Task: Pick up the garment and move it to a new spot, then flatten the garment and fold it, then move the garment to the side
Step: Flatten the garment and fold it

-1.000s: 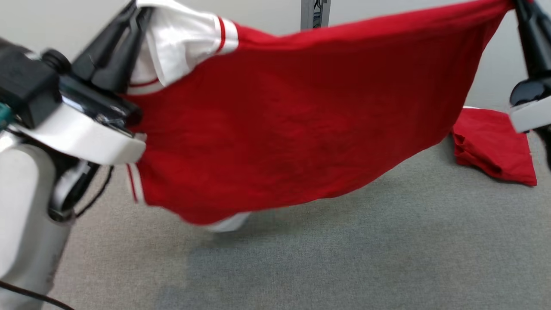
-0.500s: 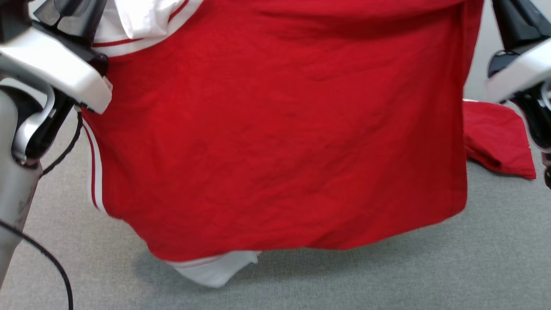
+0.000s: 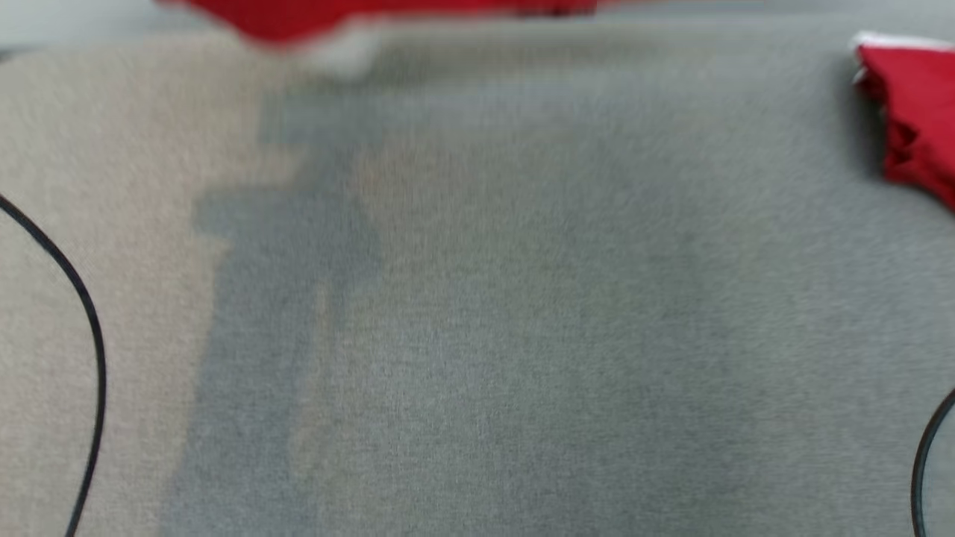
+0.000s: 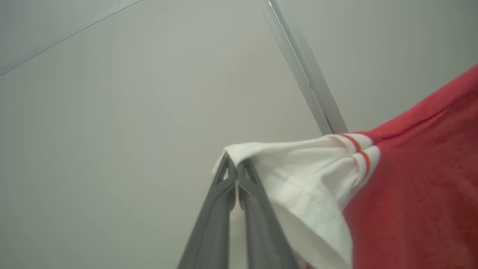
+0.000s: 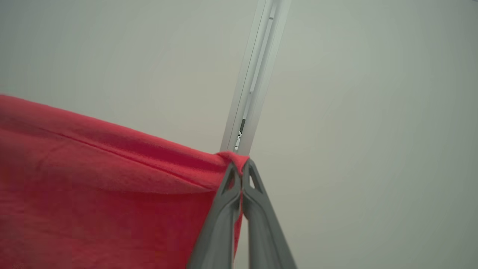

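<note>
The garment (image 4: pixel 418 194) is a red shirt with white, red-striped sleeves, held up in the air. My left gripper (image 4: pixel 236 168) is shut on the edge of its white sleeve (image 4: pixel 298 168). My right gripper (image 5: pixel 241 170) is shut on a red corner of the garment (image 5: pixel 112 186), which hangs away to that view's left. In the head view the garment's lower edge (image 3: pixel 298 19) shows as a blurred red strip at the top, above the grey carpet (image 3: pixel 477 298).
A second red cloth (image 3: pixel 914 112) lies crumpled on the carpet at the right edge. Black cables curve in at the left (image 3: pixel 82 313) and lower right (image 3: pixel 929 447). A pale wall with a metal post (image 5: pixel 257 74) stands behind the garment.
The head view has tilted down sharply: the garment and both arms, which spread across it, have slid off the top. Both grippers still hold the garment.
</note>
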